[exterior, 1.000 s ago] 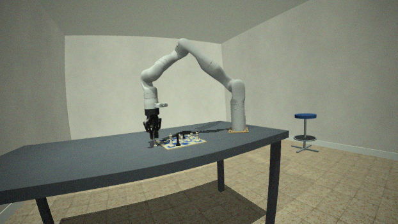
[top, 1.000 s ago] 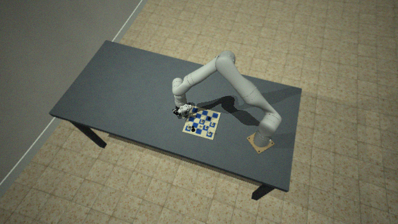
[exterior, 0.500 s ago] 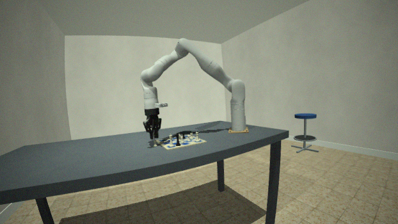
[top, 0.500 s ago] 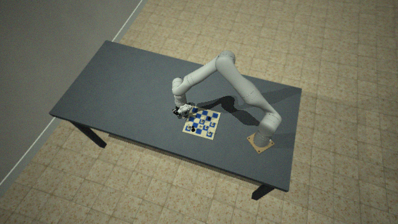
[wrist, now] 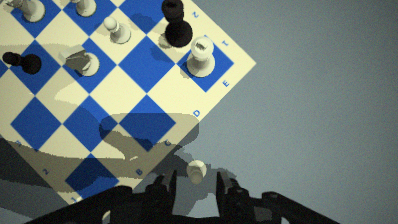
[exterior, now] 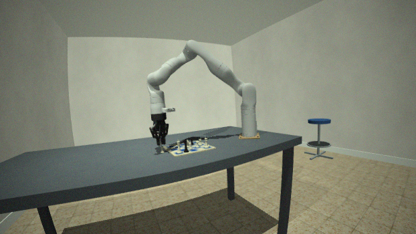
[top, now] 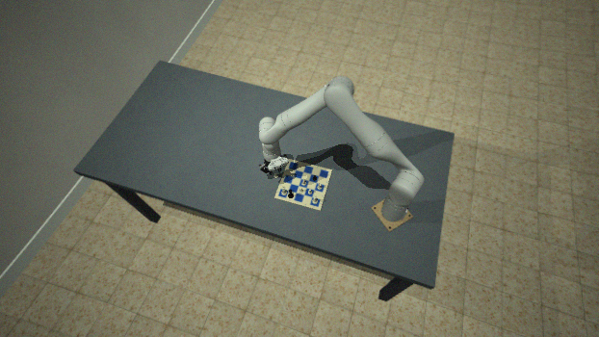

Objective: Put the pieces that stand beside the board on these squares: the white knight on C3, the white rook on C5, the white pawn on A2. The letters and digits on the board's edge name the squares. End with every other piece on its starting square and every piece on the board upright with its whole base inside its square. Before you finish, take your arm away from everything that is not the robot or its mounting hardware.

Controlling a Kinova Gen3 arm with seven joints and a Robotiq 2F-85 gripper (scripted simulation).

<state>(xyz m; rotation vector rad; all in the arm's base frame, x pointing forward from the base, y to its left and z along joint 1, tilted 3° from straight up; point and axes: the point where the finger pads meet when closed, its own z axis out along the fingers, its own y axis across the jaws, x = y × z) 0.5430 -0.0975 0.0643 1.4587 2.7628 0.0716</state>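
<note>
A small white pawn [wrist: 196,170] stands on the table just off the chessboard's [wrist: 100,85] lettered edge, near the C and D marks. My gripper [wrist: 196,183] hangs over it with one finger on each side of the pawn; the fingers are partly open and a gap shows on both sides. On the board a white rook [wrist: 201,56] stands on a blue corner square by the E mark, and a white knight [wrist: 80,61] stands on a blue square further in. In the top view the gripper [top: 271,168] is at the board's [top: 304,187] far left corner.
A tall black piece [wrist: 177,25], another white pawn [wrist: 118,31], a black pawn [wrist: 22,61] and more white pieces stand on the board. The arm's base [top: 392,214] is bolted to the table right of the board. A blue stool [exterior: 318,137] stands on the floor.
</note>
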